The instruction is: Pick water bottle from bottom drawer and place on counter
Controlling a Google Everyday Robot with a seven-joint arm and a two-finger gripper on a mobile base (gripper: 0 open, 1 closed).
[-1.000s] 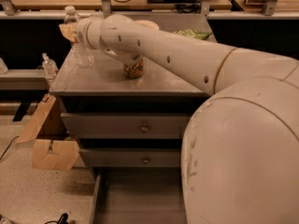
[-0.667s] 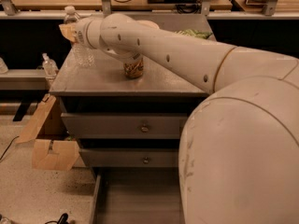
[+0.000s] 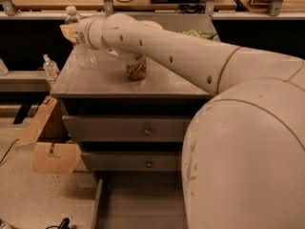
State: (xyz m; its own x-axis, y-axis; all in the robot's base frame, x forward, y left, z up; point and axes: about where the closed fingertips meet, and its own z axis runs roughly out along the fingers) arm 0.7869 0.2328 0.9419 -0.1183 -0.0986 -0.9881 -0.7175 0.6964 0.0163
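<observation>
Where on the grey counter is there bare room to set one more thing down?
Bare: the front strip between the soda can and the front edge of the counter, and the front-left corner. Crowded: the back-left corner, where the claw is at the water bottle.

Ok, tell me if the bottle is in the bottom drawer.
No, the bottle stands on the counter at its far-left corner, right by the gripper.

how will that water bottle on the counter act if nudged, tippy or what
Likely tippy: the water bottle stands tall and narrow on the counter, near its left edge. Probably light and squashy, being thin clear plastic. The end effector is at its middle.
</observation>
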